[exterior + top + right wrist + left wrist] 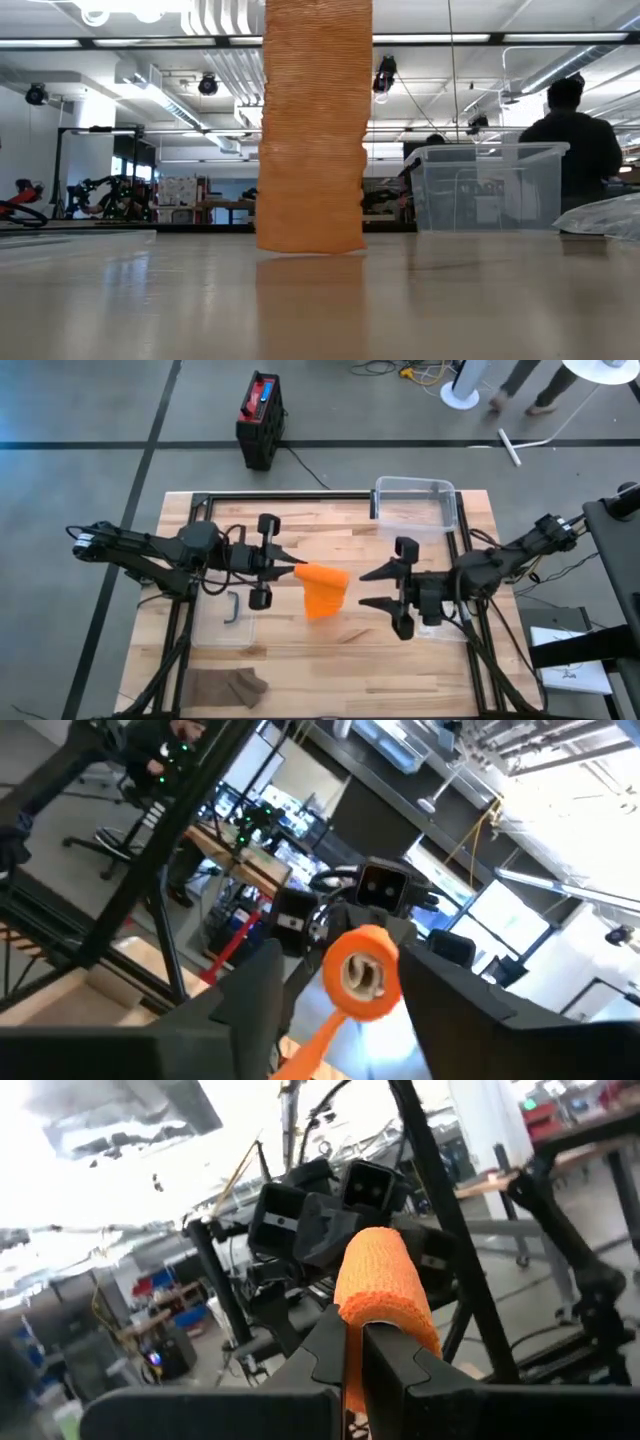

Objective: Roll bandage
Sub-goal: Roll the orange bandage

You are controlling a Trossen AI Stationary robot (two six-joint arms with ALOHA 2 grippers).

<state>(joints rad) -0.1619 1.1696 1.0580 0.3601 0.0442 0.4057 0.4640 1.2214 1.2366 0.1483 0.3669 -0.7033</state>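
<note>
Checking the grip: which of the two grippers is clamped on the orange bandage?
The left gripper, shut on the orange bandage roll; the right gripper stands open, apart from it.

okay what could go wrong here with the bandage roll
The left claw pinches only the edge of the orange bandage roll, so it could slip out. The loose orange bandage tail hangs to the wooden table and may drag. The open right claw could miss the roll.

The orange bandage (312, 130) is crinkled, ribbed cloth, matt and stretchy-looking. The counter (330, 650) beneath it is pale wooden planks with a soft sheen. Behind the bandage a clear bin (487, 188) is glossy see-through plastic. Both hands, left hand (292, 569) and right hand (368, 588), look like matt black plastic.
</note>
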